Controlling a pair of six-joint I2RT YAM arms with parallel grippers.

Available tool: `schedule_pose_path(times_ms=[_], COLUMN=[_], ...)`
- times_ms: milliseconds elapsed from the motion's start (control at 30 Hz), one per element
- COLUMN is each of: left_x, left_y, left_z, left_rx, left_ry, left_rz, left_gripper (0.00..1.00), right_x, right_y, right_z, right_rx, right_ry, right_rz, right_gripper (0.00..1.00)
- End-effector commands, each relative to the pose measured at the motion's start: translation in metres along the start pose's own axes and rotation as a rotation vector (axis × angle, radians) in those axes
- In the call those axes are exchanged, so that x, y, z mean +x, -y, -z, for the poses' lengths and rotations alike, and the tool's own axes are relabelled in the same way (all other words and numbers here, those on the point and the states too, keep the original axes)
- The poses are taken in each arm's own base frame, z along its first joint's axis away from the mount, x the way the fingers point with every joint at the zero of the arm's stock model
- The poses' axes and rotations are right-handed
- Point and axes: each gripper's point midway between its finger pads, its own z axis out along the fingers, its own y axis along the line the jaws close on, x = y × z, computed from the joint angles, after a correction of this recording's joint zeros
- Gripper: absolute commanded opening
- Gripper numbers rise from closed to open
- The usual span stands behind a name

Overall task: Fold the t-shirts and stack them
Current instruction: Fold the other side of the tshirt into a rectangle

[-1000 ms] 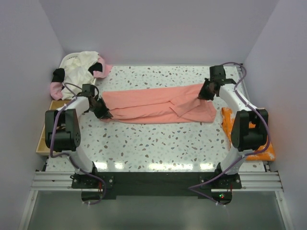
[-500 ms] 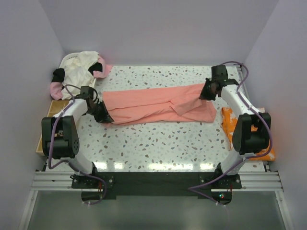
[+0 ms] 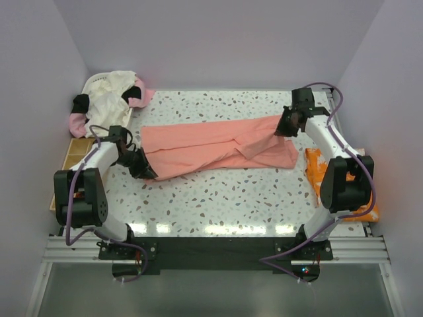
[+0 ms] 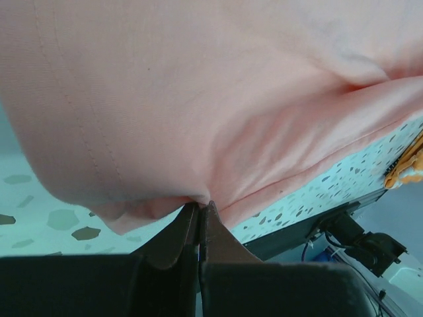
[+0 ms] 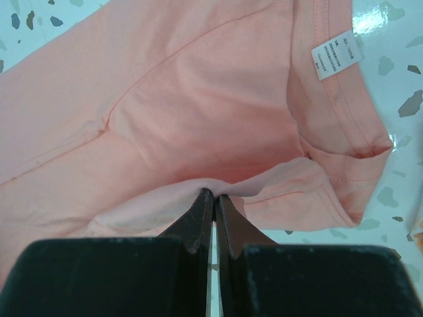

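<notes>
Top external view is showing the salmon shirt [image 3: 218, 148] lying stretched across the middle of the speckled table [image 3: 218, 198], its long edges running left to right. The left gripper [image 3: 147, 170] is pinching the shirt's lower left corner, and the right gripper [image 3: 285, 127] is pinching cloth at its upper right end. In the left wrist view the fingers [image 4: 175, 231] are pressing together on a fold, with cloth draping above them. In the right wrist view the fingers [image 5: 195, 221] are squeezing a thin fold, and the white label [image 5: 337, 54] is showing at upper right. A broad band of bare table is running below the shirt's lower edge, and a narrower one above it. The orange shirt [image 3: 312, 170] is lying at the table's right edge, just beside the salmon shirt. The cream and pink pile [image 3: 109, 99] is sitting at upper left.
</notes>
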Motion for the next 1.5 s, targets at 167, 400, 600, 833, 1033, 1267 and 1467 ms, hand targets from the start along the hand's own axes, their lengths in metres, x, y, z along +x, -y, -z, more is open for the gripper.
schedule_pose_path(times_ms=[167,400,600,833,1033,1267,1467], left_x=[-0.008,-0.026,-0.05,-0.083,-0.086,-0.09,-0.101], left_y=[0.014,0.024,0.017,0.016,0.013,0.003,-0.007], left_z=[0.002,-0.013,-0.022,-0.023,-0.028,-0.024,-0.006], left_rx=[0.056,0.143,0.135,0.167,0.198,0.223,0.217], left_ry=[-0.026,-0.067,-0.061,-0.024,-0.057,-0.048,0.005], left_rz=[0.02,0.07,0.095,0.119,0.128,0.149,0.175], left_gripper=[0.07,0.08,0.08,0.08,0.08,0.08,0.08], right_x=[-0.003,-0.019,-0.028,-0.034,-0.036,-0.034,-0.017], right_y=[-0.006,-0.01,-0.01,0.004,0.008,0.02,0.033], right_z=[0.003,-0.013,-0.032,-0.047,-0.053,-0.057,-0.048], right_rx=[-0.031,-0.024,0.002,0.082,0.102,0.148,0.183], right_ry=[0.02,0.025,0.013,0.018,0.011,-0.005,-0.051], right_rz=[0.02,0.023,0.025,0.028,0.031,0.031,0.054], right_gripper=[0.0,0.0,0.0,0.0,0.0,0.0,0.0])
